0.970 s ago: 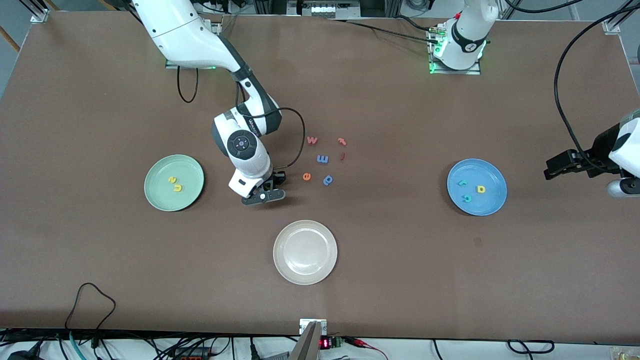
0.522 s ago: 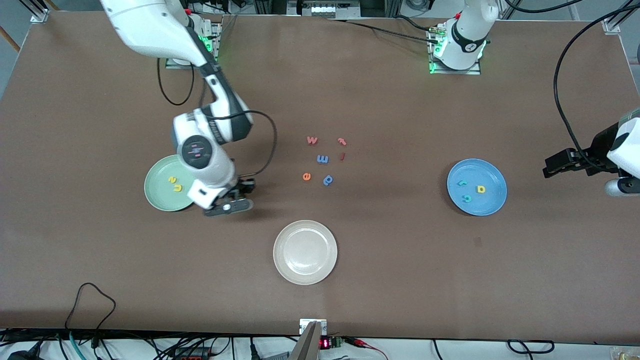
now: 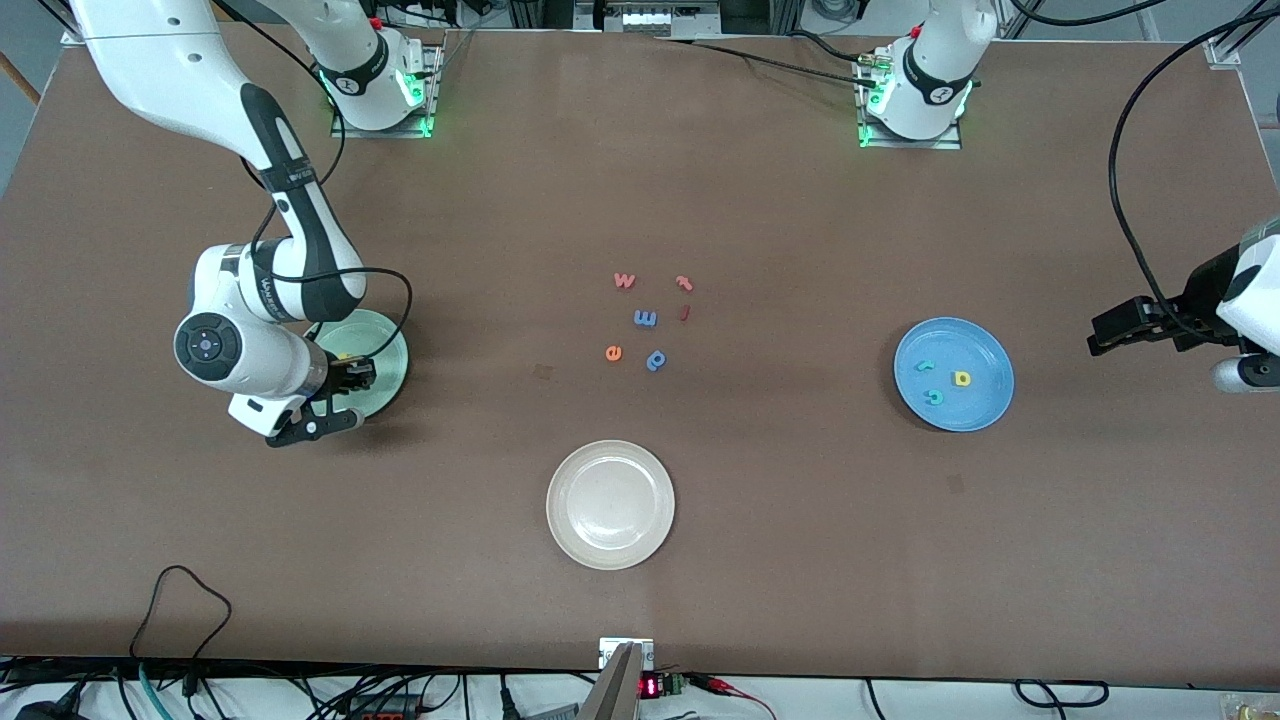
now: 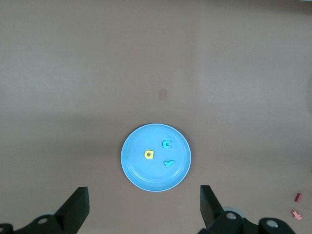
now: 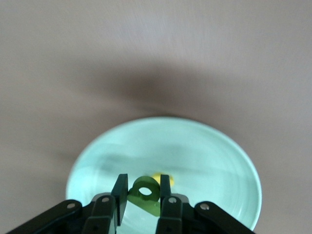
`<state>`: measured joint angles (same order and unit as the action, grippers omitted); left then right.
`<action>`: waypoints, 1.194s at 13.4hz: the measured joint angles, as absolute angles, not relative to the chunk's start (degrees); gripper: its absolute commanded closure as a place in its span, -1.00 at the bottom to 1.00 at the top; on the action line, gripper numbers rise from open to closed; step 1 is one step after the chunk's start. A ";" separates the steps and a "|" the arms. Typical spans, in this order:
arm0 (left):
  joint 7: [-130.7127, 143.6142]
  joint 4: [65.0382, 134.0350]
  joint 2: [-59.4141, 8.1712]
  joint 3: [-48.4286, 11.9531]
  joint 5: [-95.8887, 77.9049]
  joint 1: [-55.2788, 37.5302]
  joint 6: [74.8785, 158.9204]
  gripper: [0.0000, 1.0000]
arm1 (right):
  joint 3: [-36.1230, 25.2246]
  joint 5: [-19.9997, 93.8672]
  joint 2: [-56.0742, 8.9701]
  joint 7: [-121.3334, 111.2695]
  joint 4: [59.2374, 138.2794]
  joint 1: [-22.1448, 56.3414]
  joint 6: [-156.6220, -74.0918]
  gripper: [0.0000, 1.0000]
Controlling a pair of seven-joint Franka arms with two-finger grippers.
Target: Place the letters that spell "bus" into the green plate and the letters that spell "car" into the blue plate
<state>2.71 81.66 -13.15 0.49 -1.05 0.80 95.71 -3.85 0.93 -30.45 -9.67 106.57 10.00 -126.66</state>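
Observation:
My right gripper hangs over the green plate, shut on the dark green b, which stands between its fingers. A yellow letter lies in the green plate just past the b; the arm hides most of that plate in the front view. The blue plate holds the teal c, yellow a and teal r. My left gripper waits open and empty over bare table beside the blue plate, at the left arm's end.
A white plate sits nearest the front camera, mid-table. Loose letters lie at the table's middle: red w, red t, blue m, orange e, blue p. A black cable loops near the front edge.
My right arm has swung from beside the loose letters toward its own end of the table, carrying the b to above the green plate. The left arm has stayed put.

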 measured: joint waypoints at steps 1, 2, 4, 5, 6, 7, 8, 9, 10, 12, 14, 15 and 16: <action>2.71 81.66 -13.14 0.24 -1.05 0.77 95.71 -1.00 | -3.82 0.93 -30.47 -9.67 107.71 9.92 -126.70 -0.64; 2.71 81.66 -13.12 -0.07 -1.05 0.74 95.71 -1.00 | -3.74 0.93 -30.47 -9.66 108.44 9.92 -126.72 -1.00; 2.71 81.65 -13.09 -0.33 -1.05 0.68 95.71 -1.00 | -3.60 0.93 -30.09 -9.49 108.56 9.92 -126.87 -1.00; 2.71 81.65 -13.08 -0.35 -1.05 0.68 95.71 -1.00 | -3.56 0.93 -29.23 -9.49 108.27 9.92 -127.01 -1.00; 2.71 81.65 -13.07 -0.35 -1.05 0.68 95.71 -1.00 | -3.53 0.93 -27.56 -9.49 107.77 9.93 -126.72 -1.00; 2.71 81.64 -13.06 -0.35 -1.05 0.68 95.71 -1.00 | -3.52 0.93 -25.38 -9.49 106.92 9.93 -125.43 -1.00; 2.71 81.64 -13.05 -0.35 -1.05 0.68 95.71 -1.00 | -3.52 0.93 -22.64 -9.49 105.48 9.93 -122.87 -1.00; 2.71 81.63 -13.05 -0.39 -1.05 0.68 95.71 -1.00 | -3.51 0.93 -19.86 -9.49 103.73 9.93 -119.67 -1.00; 2.71 81.62 -13.04 -0.48 -1.05 0.68 95.71 -1.00 | -3.50 0.93 -16.99 -9.49 101.64 9.93 -115.81 -1.00; 2.71 81.13 -12.98 -0.58 -1.05 0.68 95.71 -1.00 | -3.50 -0.46 -12.19 -9.50 97.41 9.92 -107.73 -1.00; 2.71 80.55 -12.71 -0.57 -1.05 0.69 95.71 -1.00 | -3.56 -3.39 -9.15 -9.50 93.68 9.89 -101.94 -1.00; 2.71 80.52 -12.50 -0.57 -1.05 0.72 95.71 -1.00 | -3.80 -3.81 -8.14 -9.50 92.28 9.81 -100.22 -1.00; 2.71 80.50 -12.37 -0.57 -1.05 0.75 95.71 -1.00 | -4.24 -3.92 -7.40 -9.50 91.44 9.67 -99.26 -1.00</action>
<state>2.71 80.50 -12.37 -0.57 -1.05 0.75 95.71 -4.24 -3.92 -7.40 -9.50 91.44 9.67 -99.26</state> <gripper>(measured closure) 0.000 0.000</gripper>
